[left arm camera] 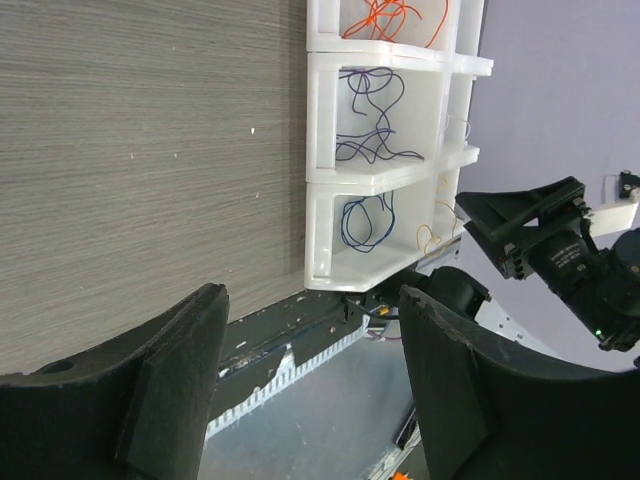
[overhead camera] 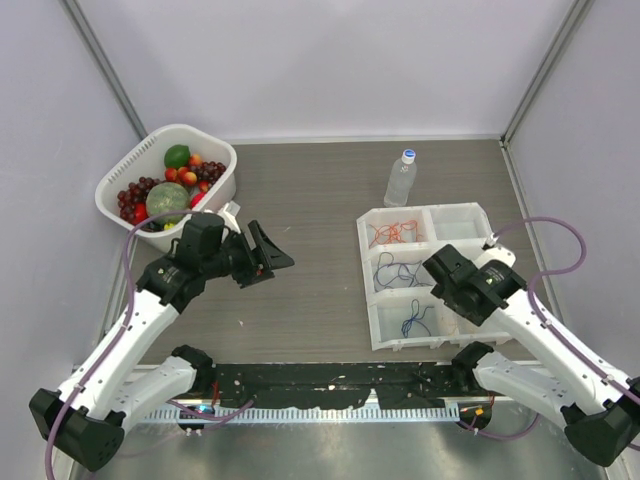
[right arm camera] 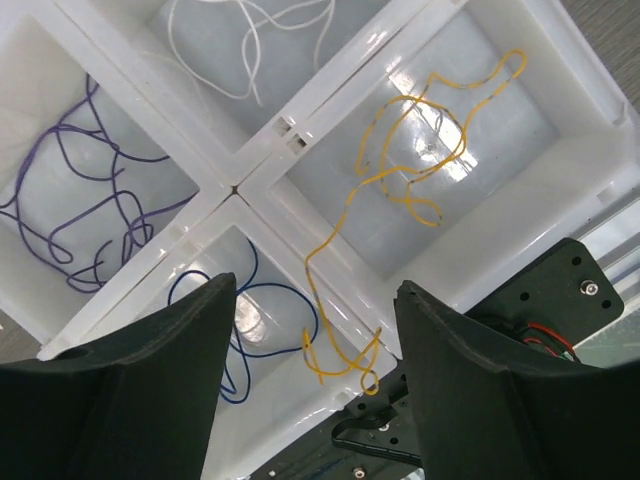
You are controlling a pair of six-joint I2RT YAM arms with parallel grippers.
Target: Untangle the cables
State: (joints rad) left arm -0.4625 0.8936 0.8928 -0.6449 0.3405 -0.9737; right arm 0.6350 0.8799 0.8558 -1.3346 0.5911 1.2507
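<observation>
The cables lie in a white divided tray [overhead camera: 366,280]. In the right wrist view a yellow cable [right arm camera: 400,185] crosses a divider from its compartment into the one holding the blue cable [right arm camera: 262,294]. A purple cable [right arm camera: 95,190] and a white cable [right arm camera: 250,40] fill neighbouring compartments. An orange cable [overhead camera: 393,233] sits in the far-left compartment. My right gripper [right arm camera: 315,292] hangs open just above the yellow cable's near end, with nothing between its fingers. Over the bare table left of the tray, my left gripper [overhead camera: 275,260] is open and empty, pointing toward the tray.
A clear water bottle [overhead camera: 401,178] with a blue cap stands just behind the tray. A white basket [overhead camera: 218,190] of fruit sits at the back left, close behind the left arm. Grey walls close in the table on both sides.
</observation>
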